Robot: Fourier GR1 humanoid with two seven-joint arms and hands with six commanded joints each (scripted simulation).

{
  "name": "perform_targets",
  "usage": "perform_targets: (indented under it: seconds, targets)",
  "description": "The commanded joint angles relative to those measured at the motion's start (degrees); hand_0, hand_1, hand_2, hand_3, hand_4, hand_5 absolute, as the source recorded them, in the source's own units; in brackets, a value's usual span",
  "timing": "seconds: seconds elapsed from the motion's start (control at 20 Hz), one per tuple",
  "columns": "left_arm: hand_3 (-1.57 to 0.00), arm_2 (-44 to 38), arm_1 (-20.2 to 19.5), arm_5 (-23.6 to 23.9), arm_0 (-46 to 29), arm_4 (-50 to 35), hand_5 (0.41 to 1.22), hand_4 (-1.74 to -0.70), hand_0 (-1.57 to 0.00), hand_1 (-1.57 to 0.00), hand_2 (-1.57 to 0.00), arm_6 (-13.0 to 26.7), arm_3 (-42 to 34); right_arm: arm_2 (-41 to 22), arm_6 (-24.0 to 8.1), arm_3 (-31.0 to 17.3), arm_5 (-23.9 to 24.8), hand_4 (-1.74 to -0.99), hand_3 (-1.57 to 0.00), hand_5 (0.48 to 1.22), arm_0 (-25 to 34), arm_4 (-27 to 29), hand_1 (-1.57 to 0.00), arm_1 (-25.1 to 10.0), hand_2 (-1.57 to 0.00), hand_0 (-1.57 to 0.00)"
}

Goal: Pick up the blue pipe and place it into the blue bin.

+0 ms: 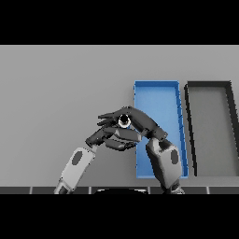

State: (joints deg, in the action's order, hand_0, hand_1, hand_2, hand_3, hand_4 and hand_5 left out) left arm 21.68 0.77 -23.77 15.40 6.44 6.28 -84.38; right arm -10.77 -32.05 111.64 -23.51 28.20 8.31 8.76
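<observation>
The right hand (133, 117) reaches in from the lower right over the near left part of the long blue rectangular bin (161, 88), its dark fingers curled round a small object that shows only as a pale ring with a dark centre (124, 121). That ring is most likely the open end of the blue pipe seen end-on, though none of its blue body is visible, so I judge rather than see that this is the task's thing. If so, its long axis points roughly up toward the head view, the pipe standing on end in the grasp and not lying flat.

The left hand (119, 137) comes in from the lower left and sits just below and beside the right one, its fingers bent and close under the ring; whether it touches the object or only crowds the other hand cannot be told.

The relation that matters: the held thing hangs just left of the blue bin's left wall, by its near half, over the grey desk (56, 93) and not over the bin floor. The bin lies to the right of it, long axis running away from the robot. The coming move, as I judge it, is a short shift to the right to clear that wall.

What shows of the blue bin's floor is bare. A dark grey rectangular bin (210, 85) stands just right of it, parallel, and looks empty too
</observation>
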Motion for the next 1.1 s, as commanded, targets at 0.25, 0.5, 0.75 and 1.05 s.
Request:
perform_targets:
  seconds: [0.25, 0.5, 0.75, 1.05]
  targets:
    - [0.0, 0.2, -0.5, 0.0, -0.8, -0.2, 0.473, -0.95, 0.0, 0.0, 0.0, -0.7, -2.1, 8.7, -2.5, -3.0, 11.6, -1.497, -1.57, 1.221, 16.4, 10.9, -1.57, -8.4, -1.57, -1.57]
    - [0.0, 0.2, -1.4, 0.2, -1.9, 0.3, 0.468, -0.95, 0.0, 0.0, 0.0, -1.0, -2.9, 17.8, -2.7, -7.7, 13.1, -1.498, -1.57, 1.221, 21.4, 7.7, -1.57, -15.7, -1.57, -1.57]
    - [0.0, -0.2, -1.7, 0.2, -2.4, -0.4, 0.472, -0.95, 0.0, 0.0, 0.0, -0.4, -3.8, 21.5, -2.9, -8.8, 13.8, -1.499, -1.57, 1.221, 14.3, 4.0, -1.57, -19.2, -1.57, -1.57]
    - [0.0, 0.1, -1.8, 0.4, -2.4, 0.3, 0.46, -0.94, 0.0, 0.0, 0.0, -1.6, -3.3, 19.4, -2.9, -11.3, 18.3, -1.5, -1.57, 1.221, 3.2, 1.6, -1.57, -23.8, -1.57, -1.57]
